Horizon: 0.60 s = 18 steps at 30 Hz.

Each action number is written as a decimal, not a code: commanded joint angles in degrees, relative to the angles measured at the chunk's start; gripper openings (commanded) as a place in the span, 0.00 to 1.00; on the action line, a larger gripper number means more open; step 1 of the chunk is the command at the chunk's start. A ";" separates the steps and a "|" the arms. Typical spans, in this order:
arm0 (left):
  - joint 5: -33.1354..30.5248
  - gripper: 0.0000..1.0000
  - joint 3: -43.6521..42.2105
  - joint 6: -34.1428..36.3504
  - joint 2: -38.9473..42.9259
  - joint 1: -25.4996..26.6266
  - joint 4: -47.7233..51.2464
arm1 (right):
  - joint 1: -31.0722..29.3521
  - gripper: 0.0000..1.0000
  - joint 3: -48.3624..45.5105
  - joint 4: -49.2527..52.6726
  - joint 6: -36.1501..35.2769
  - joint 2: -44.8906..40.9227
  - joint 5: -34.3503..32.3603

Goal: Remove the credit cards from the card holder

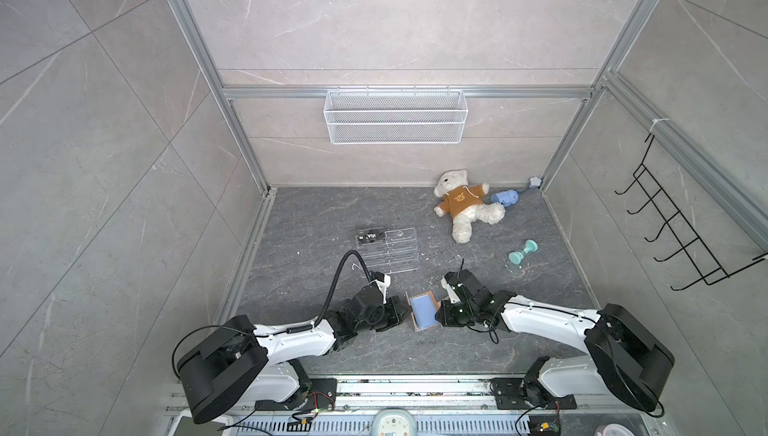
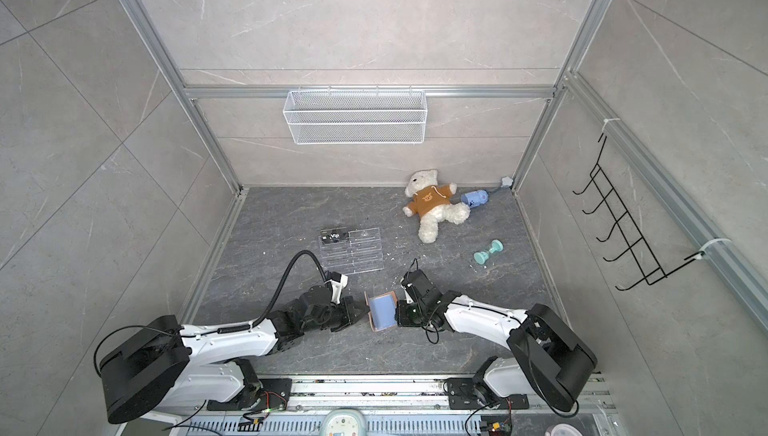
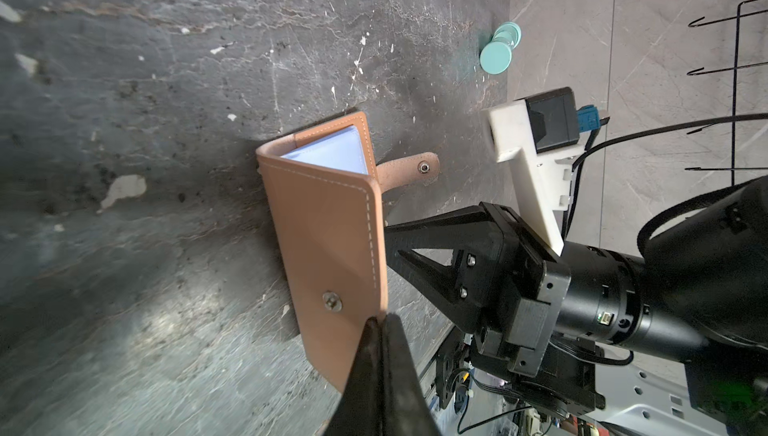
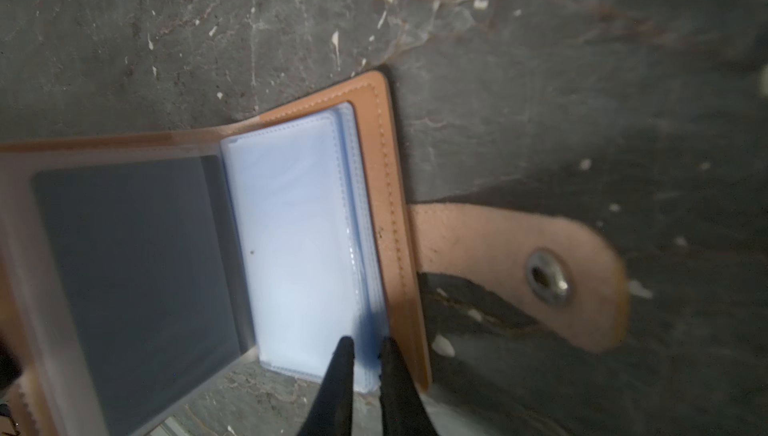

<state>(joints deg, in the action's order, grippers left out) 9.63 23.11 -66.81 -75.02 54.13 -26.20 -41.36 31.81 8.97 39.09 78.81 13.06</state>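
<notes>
1. Card holder (image 1: pixel 424 311) of tan-brown leather with pale stitching along its edges, open, near the front middle of the bench (image 1: pixel 316 222), between the two arms. One cover lies flat on the bench and the other is raised, so the card holder gapes like a tent in the left wrist view.
2. Its rounded strap tab (image 4: pixel 519 272) carries a metal snap and lies flat on the bench beside the lower cover. A matching stud (image 3: pixel 332 301) sits on the outside of the raised cover.
3. Inside, a stack of pale blue plastic sleeves (image 4: pixel 299 226) rests on the flat cover. A frosted sleeve on the raised side holds a dark grey credit card (image 4: pixel 137 268) whose lettering is too blurred to read.
4. The left gripper (image 3: pixel 378 324) is clenched on the free edge of the raised cover and holds it up.
5. The right gripper (image 4: pixel 368 349) has its fingers nearly together, pinching the edge of the plastic sleeves at one corner of the stack.
6. Farther back and left of the middle, a black credit card (image 1: pixel 371 237) with white "Vip" lettering lies on the top tier of a clear acrylic rack (image 1: pixel 390 253).
7. Well apart, toward the back right, lie a teddy bear (image 1: pixel 461 205) in an orange top and a teal dumbbell toy (image 1: pixel 522 252).
</notes>
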 commanded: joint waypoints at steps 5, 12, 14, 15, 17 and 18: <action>0.70 0.00 2.45 2.55 -2.96 0.53 -1.58 | -0.50 0.16 -1.01 -0.16 0.79 -0.15 0.08; 1.35 0.00 3.50 2.34 -5.10 0.63 -2.66 | -0.49 0.16 -1.16 -0.11 0.86 -0.42 0.11; 1.28 0.00 3.65 2.05 -5.31 0.69 -2.71 | -0.48 0.16 -1.26 -0.03 0.81 -0.57 0.03; 1.13 0.00 3.62 1.94 -5.24 0.73 -2.72 | -0.50 0.16 -1.37 -0.01 0.81 -0.60 0.00; 0.90 0.00 3.49 1.76 -5.15 0.76 -3.24 | -0.52 0.16 -1.37 -0.01 0.93 -0.59 -0.01; 0.92 0.00 3.45 1.72 -5.22 0.73 -3.78 | -0.55 0.16 -1.48 -0.01 0.81 -0.58 0.10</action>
<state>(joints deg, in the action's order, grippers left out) 10.68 25.45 -66.32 -79.81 54.50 -28.56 -41.36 31.40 8.49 39.29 78.74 13.04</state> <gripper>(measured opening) 0.044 0.160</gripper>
